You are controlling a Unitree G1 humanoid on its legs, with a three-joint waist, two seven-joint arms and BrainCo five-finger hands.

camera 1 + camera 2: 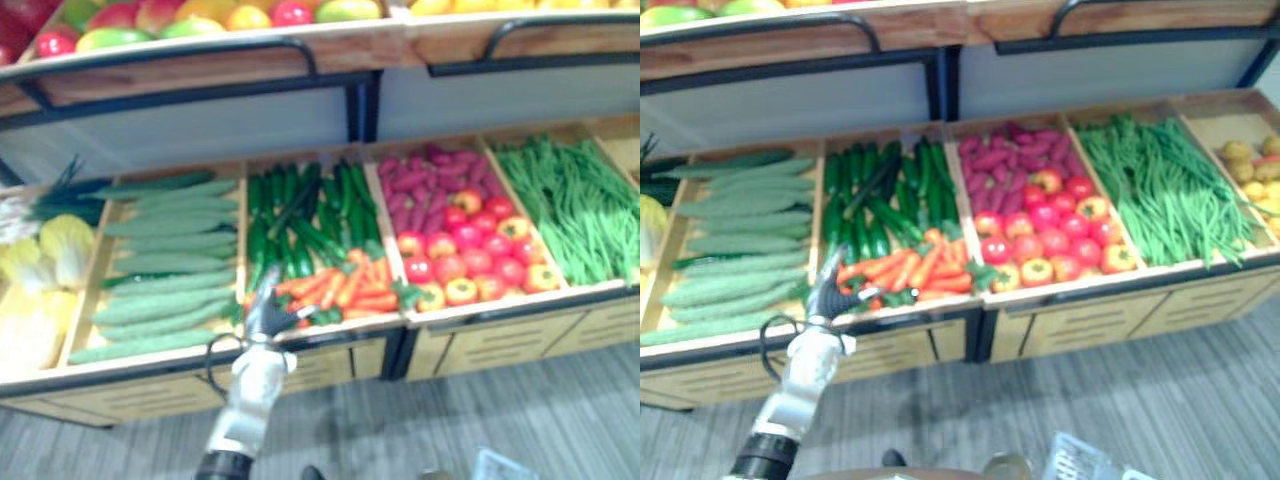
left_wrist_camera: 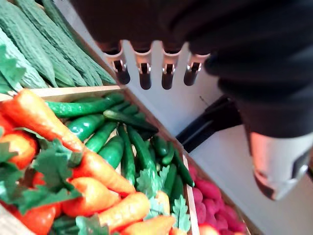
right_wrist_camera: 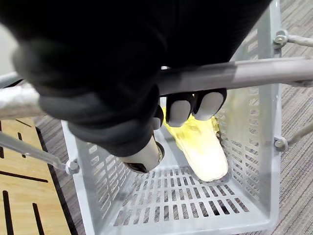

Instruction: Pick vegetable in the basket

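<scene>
Your left hand [image 1: 266, 314] hovered, fingers straight, over the carrots [image 1: 340, 288], lined up to grab one. Your right hand [image 3: 178, 110] curled round the handle [image 3: 254, 73] of the basket [image 3: 93, 196], carrying it for drop-off, yellow vegetable [image 3: 203, 154] inside.

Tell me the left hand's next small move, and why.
Probably lower the left hand onto the orange carrots with green leafy tops and curl its fingers round one. Those fingers are straight and hold nothing, poised just above that pile. The right hand is curled round the handle of the grey slotted plastic basket, which holds one pale yellow vegetable.
</scene>
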